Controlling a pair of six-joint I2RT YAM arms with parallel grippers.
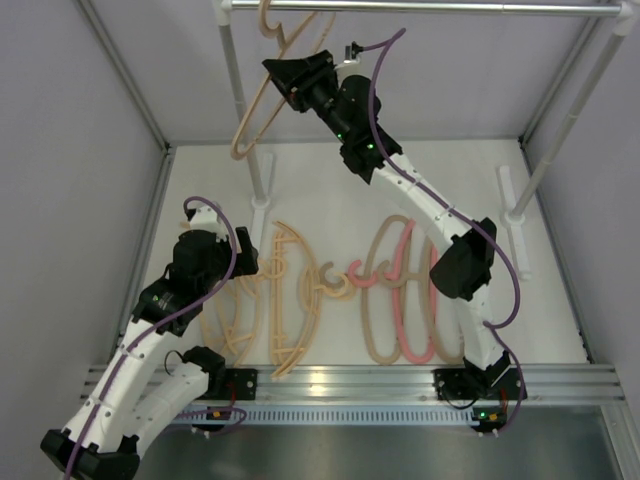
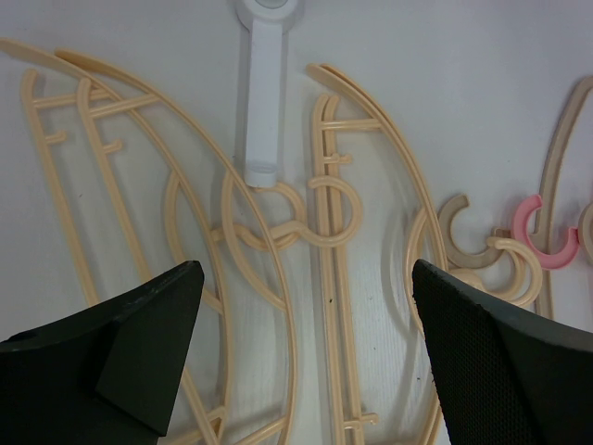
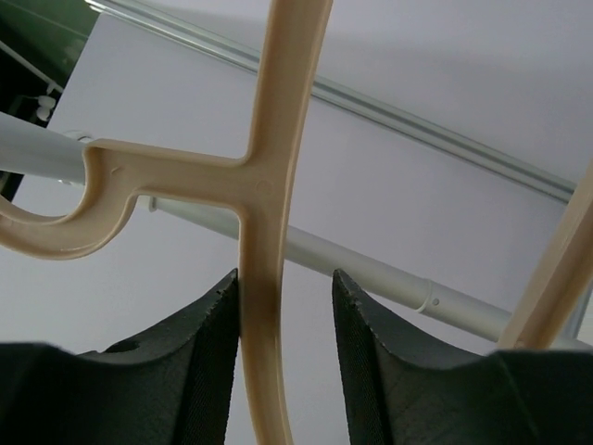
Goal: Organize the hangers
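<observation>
A beige hanger hangs with its hook at the metal rail. My right gripper is up at it. In the right wrist view the hanger's stem stands between the parted jaws of the right gripper, touching the left finger, with a gap to the right one. Several hangers lie on the table: peach-tan ones with crossbars, a pink one and beige ones. My left gripper hovers open over the crossbar hangers, its jaws wide and empty. The pink hook shows at the right.
The rack's white poles and feet stand on the table behind the lying hangers. Another pole and foot are at the right. Side walls close in the table left and right. A metal strip runs along the near edge.
</observation>
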